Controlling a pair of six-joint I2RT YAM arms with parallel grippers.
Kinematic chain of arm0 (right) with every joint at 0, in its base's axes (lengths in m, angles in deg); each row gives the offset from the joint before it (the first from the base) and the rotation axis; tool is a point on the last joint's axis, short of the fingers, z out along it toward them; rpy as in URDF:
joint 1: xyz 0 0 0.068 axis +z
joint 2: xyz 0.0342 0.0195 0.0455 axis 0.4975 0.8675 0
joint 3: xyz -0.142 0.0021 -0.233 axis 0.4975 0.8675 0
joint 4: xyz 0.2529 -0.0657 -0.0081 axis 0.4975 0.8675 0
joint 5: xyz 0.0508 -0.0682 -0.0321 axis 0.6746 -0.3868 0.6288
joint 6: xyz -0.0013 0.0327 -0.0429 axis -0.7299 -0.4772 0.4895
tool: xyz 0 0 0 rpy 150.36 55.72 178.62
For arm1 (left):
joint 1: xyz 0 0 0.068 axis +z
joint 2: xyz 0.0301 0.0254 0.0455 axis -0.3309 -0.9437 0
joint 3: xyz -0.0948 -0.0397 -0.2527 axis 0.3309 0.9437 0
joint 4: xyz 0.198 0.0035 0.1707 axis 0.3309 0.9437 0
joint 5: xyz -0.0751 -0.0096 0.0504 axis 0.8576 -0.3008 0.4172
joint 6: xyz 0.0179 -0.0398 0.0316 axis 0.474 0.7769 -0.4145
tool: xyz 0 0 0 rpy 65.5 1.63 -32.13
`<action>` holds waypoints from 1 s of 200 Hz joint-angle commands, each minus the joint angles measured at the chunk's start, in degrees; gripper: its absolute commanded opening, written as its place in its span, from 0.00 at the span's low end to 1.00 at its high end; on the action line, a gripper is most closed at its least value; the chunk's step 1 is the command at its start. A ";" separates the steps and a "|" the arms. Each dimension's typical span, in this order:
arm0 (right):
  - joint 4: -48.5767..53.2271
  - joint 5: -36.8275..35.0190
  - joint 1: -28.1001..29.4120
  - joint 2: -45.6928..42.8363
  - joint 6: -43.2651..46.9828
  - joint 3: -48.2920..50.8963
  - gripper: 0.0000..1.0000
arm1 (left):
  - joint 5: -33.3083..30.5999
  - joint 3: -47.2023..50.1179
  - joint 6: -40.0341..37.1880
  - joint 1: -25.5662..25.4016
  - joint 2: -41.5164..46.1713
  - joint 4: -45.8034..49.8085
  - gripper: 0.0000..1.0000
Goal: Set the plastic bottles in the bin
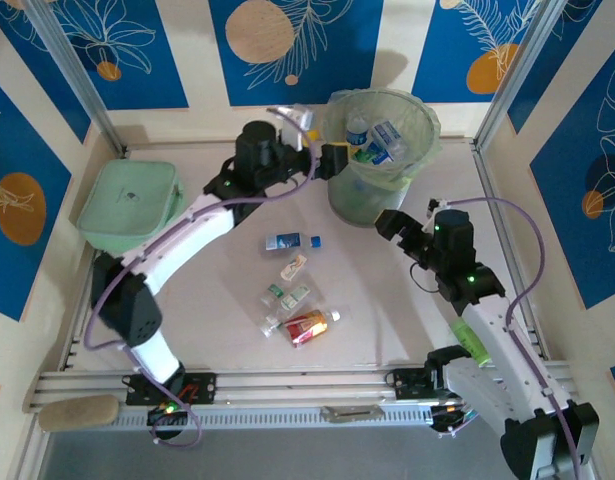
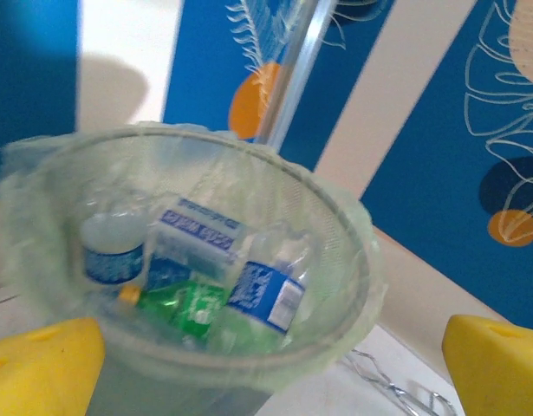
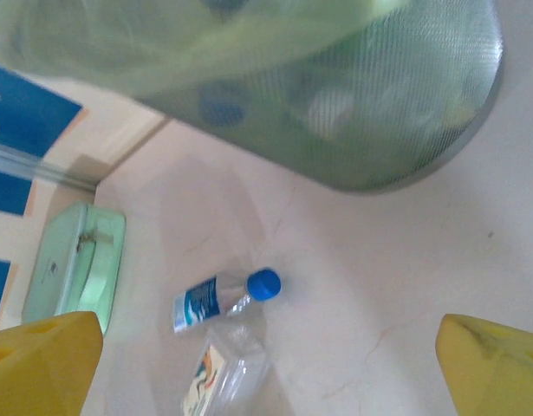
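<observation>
Sitting in bin (image 1: 359, 205), upper centre: several plastic bottles (image 1: 379, 142). Lying on counter (image 1: 367, 290), mid-frame: approx. 5 loose bottles (image 1: 290, 241), awaiting pickup. Hovering at bin rim, spread, empty: left end effector (image 1: 334, 160). Right end effector (image 1: 393, 224): spread, empty.

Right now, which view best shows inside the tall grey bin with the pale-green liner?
Left wrist: it looks into the bin, plastic bottles visible. Top external shows it small from above; right wrist, its outer mesh wall.

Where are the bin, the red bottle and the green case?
bin (image 1: 362, 208): top camera, its grey side wall.
red bottle (image 1: 309, 325): top camera, its middle.
green case (image 1: 132, 205): top camera, its lid.
</observation>
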 commanded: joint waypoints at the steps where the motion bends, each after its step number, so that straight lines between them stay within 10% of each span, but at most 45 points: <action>1: 5.12 -0.71 4.38 1.56 -3.65 -1.27 0.99 | -7.62 10.97 0.55 1.86 6.30 -6.15 0.99; 95: 15.58 1.01 24.66 7.94 -26.58 3.39 0.94 | -23.81 44.81 6.51 3.18 25.92 -2.22 1.00; 200: 6.05 11.28 33.39 31.12 -25.20 -1.55 0.86 | -26.50 50.20 7.89 4.05 30.08 -0.29 0.99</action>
